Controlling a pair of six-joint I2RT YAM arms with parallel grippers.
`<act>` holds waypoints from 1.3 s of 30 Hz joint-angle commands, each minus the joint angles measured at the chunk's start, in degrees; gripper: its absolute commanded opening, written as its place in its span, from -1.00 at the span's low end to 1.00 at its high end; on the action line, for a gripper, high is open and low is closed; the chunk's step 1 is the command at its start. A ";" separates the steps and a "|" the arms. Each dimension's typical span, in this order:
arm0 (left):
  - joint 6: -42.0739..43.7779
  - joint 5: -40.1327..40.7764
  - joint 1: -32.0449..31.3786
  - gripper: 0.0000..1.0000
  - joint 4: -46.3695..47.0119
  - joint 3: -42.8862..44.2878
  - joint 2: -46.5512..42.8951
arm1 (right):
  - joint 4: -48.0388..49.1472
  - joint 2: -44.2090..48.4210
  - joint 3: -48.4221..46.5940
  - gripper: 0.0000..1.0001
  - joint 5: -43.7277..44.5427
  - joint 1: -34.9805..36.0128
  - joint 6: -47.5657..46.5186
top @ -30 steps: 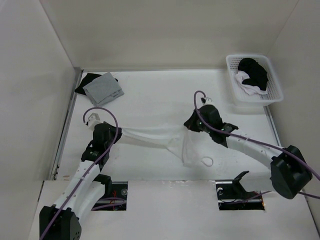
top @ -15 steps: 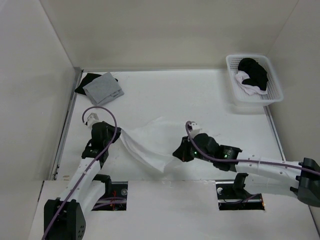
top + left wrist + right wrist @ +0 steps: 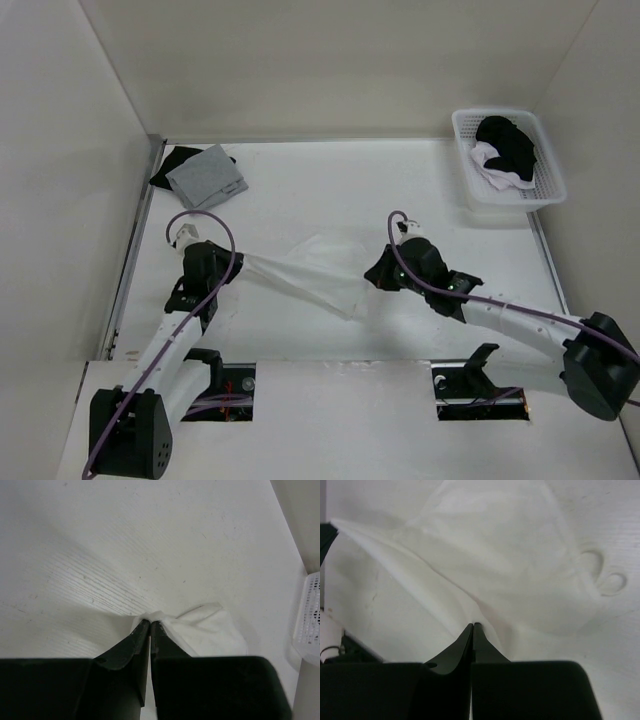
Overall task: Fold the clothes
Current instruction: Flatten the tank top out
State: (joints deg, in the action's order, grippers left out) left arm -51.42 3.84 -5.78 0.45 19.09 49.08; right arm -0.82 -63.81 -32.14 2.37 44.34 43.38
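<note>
The white garment (image 3: pixel 310 275) is thin, soft fabric, semi-sheer where it is pulled out. It forms a long tapering band with creases running along its length, and a slack triangular flap rises from its far edge. It lies over the near middle of the matte white table (image 3: pixel 330 190), stretched between the two claws. At the garment's left end, the left gripper (image 3: pixel 228 268) has its black fingers pressed together on a small bunched corner, which the left wrist view shows puckering out past the tips (image 3: pixel 150 622). At the garment's right end, the right gripper (image 3: pixel 375 280) is also closed on the fabric, and folds fan out from its tips (image 3: pixel 472 626). In that view two thin white cord loops (image 3: pixel 600 575) lie at the garment's right edge.

Far to the garment's left, a flat grey square cloth (image 3: pixel 205 176) rests on a black garment (image 3: pixel 172 162). Far to its right stands a white perforated plastic basket (image 3: pixel 462 150) holding black and white clothing (image 3: pixel 510 145).
</note>
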 commanded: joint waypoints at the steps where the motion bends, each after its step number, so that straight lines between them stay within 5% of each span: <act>1: 0.18 -0.41 -0.15 -0.99 3.42 -0.55 -0.21 | 5.12 -4.46 -3.97 -0.99 -0.44 -3.50 -2.41; 9: -0.44 -0.41 -0.33 -0.99 2.80 -3.18 -2.14 | 10.48 -23.08 -19.86 -0.89 -1.32 -16.15 -4.70; 12: -0.61 -1.02 1.08 -0.98 2.72 -4.06 -2.85 | 6.20 -27.42 -26.56 -0.35 -3.33 -17.84 -4.88; 14: -0.61 -1.46 1.87 -0.98 2.37 -4.24 -3.55 | 5.48 -24.45 -23.96 -0.17 -2.20 -17.58 -5.14; 17: -0.52 -1.46 2.40 -0.98 3.06 -4.41 -2.94 | 8.28 -14.89 -14.21 -0.21 -1.32 -12.85 -5.41; 23: -0.61 -3.22 1.70 -0.97 7.02 -4.15 1.19 | 8.81 -9.57 -6.36 -0.89 -6.23 -7.12 -3.56; 25: -0.61 -3.66 1.43 -0.97 8.07 -4.24 1.81 | 9.60 -11.76 -7.14 -0.81 -6.50 -7.12 -3.30; 28: -0.61 -3.92 1.17 -0.97 8.43 -4.50 1.64 | 10.83 -16.15 -8.81 -0.44 -6.68 -7.64 -3.30; 39: 0.00 -4.63 1.26 -0.97 7.55 -5.21 -0.74 | 12.16 -23.46 -9.61 -0.29 -8.53 -8.61 -2.68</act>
State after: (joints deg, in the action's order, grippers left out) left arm -51.83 0.25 -4.27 5.41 14.15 49.04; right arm 7.55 -87.26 -39.64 -5.63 35.92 40.23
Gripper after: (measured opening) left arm 0.028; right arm 0.350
